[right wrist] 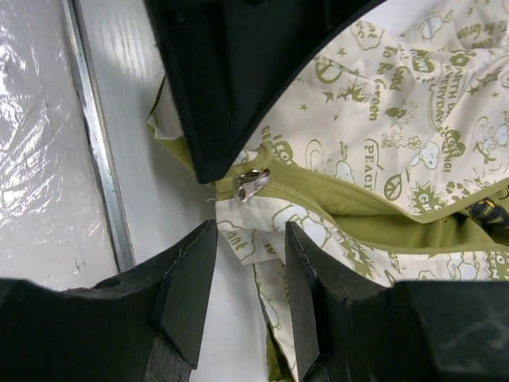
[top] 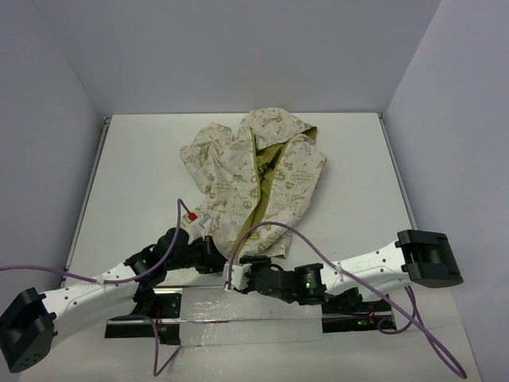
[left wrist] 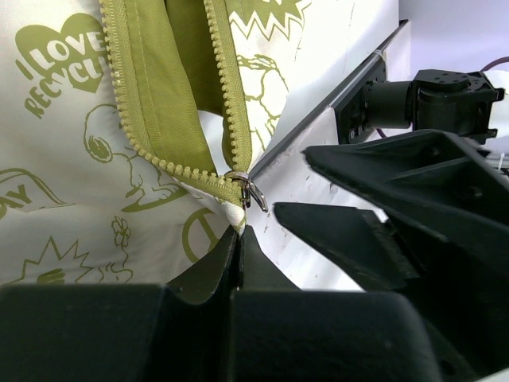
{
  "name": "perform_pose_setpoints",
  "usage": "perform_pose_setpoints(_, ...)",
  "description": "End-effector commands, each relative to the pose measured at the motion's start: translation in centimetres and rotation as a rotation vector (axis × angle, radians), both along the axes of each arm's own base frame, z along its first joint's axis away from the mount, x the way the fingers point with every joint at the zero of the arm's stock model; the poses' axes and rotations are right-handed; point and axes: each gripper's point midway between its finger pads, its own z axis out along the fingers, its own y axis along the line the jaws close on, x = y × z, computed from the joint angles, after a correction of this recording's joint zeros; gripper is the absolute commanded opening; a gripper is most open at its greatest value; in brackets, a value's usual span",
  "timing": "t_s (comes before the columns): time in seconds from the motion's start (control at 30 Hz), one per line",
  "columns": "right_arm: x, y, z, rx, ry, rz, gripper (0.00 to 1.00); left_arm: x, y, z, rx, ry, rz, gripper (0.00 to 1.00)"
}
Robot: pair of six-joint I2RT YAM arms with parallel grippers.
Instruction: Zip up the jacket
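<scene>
— Where is the jacket lying?
— The jacket [top: 254, 171] is spread front up on the white table [top: 135, 175], centre and toward the far side. Its near hem [top: 270, 243] reaches the spot where the two arms meet.
— Is the zipper done up at all?
— No. In the left wrist view the two rows of zipper teeth [left wrist: 159, 161] splay apart over the olive lining [left wrist: 155, 72]. They join only at the silver slider [left wrist: 241, 183], right at the hem, with the pull tab [left wrist: 257, 196] dangling off it.
— What about the left gripper?
— The left gripper [left wrist: 241, 232] has its fingers pressed together on the hem just under the slider, with only a thin seam between them. The pinched cloth is hidden between the pads.
— And the right?
— The right gripper [right wrist: 250, 239] has its jaws spread and clamps nothing. A cream corner of the hem shows through the gap, but I can't tell whether it is level with the pads or beneath them. The slider sits just beyond the tips.
— Anything hard to make out?
— From above, both sets of fingertips are lost among the dark wrist parts. A small dark thing [right wrist: 485, 212] inside the opening is cut off at the frame edge, and I can't name it. Near the hem runs a metal rail [right wrist: 95, 135], with crinkled clear plastic [right wrist: 32, 159] on its other side.
</scene>
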Motion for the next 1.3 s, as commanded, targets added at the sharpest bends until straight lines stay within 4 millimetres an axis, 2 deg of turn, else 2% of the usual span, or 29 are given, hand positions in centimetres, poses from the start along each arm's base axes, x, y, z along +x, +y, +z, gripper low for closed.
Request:
perform_pose_setpoints(0.0, -0.1, 0.7, -0.1, 0.004, -0.013, 0.003, 0.47, -0.4, -0.3, 0.8, -0.028, -0.019, -0.029, 0.0)
perform_pose_setpoints(0.17, 0.0, 1.2, -0.6, -0.01, -0.03, 0.007, 0.47, -0.4, -0.3, 0.8, -0.028, -0.019, -0.029, 0.0)
perform_pose_setpoints(0.6, 0.0, 1.5, 0.6, 0.046, -0.017, 0.012, 0.46, -0.4, -0.3, 0.7, -0.027, -0.017, -0.028, 0.0)
perform_pose_setpoints(1.27, 1.1, 2.2, 1.5, 0.075, -0.025, -0.003, 0.44, -0.4, -0.4, 0.8, -0.032, -0.02, -0.031, 0.0)
